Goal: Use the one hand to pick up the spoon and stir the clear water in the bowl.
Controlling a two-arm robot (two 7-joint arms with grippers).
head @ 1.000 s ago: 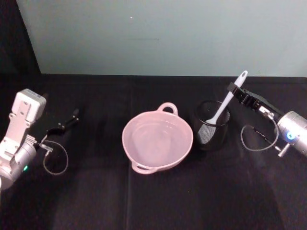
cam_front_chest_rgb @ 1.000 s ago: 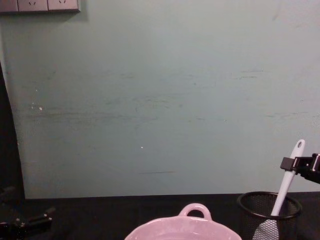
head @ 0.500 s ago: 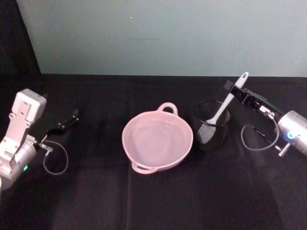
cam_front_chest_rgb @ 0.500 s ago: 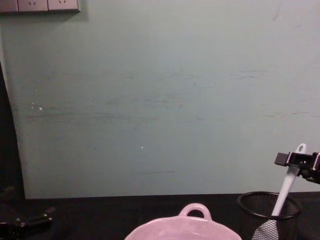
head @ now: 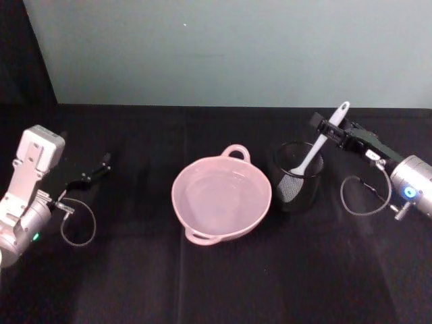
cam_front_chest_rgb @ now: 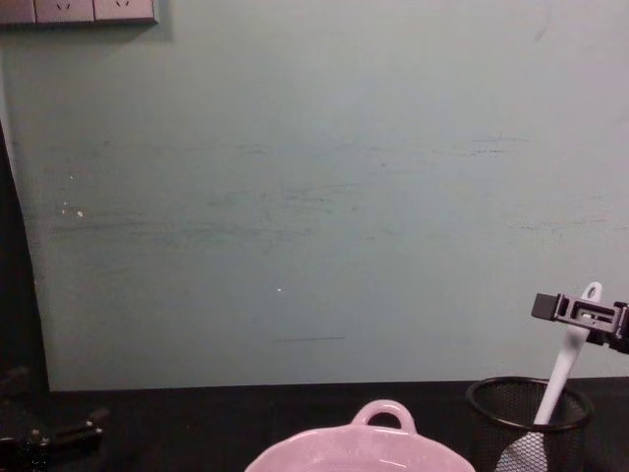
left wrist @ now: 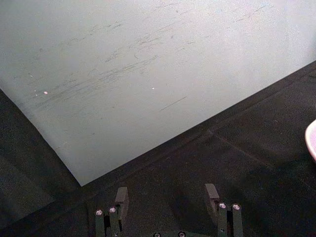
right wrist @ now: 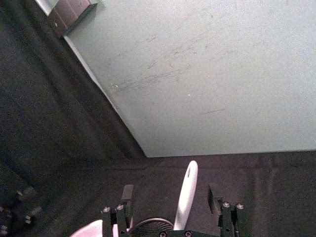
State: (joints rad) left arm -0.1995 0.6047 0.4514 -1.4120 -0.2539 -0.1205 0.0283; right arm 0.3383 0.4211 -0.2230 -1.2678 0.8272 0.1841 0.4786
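The white spoon (head: 312,154) stands tilted in the black wire-mesh cup (head: 298,179), its handle rising toward the right. My right gripper (head: 332,125) is open around the upper handle, one finger on each side; the right wrist view shows the spoon (right wrist: 190,177) between its spread fingers (right wrist: 127,193) with gaps on both sides. The pale pink bowl (head: 221,200) sits at the table's middle, left of the cup, with faint glints of clear water (head: 223,185) inside. From the chest, the right gripper (cam_front_chest_rgb: 578,311) hangs just above the cup (cam_front_chest_rgb: 531,413). My left gripper (head: 94,171) rests open at the far left.
A black cloth covers the table (head: 223,283). A pale green wall (head: 229,47) rises right behind it. The bowl's loop handle (head: 236,151) points toward the wall. A cable loop (head: 364,196) hangs from the right wrist near the cup.
My right gripper has opened around the spoon's handle, now straddling it. The spoon, bowl and left arm have stayed put.
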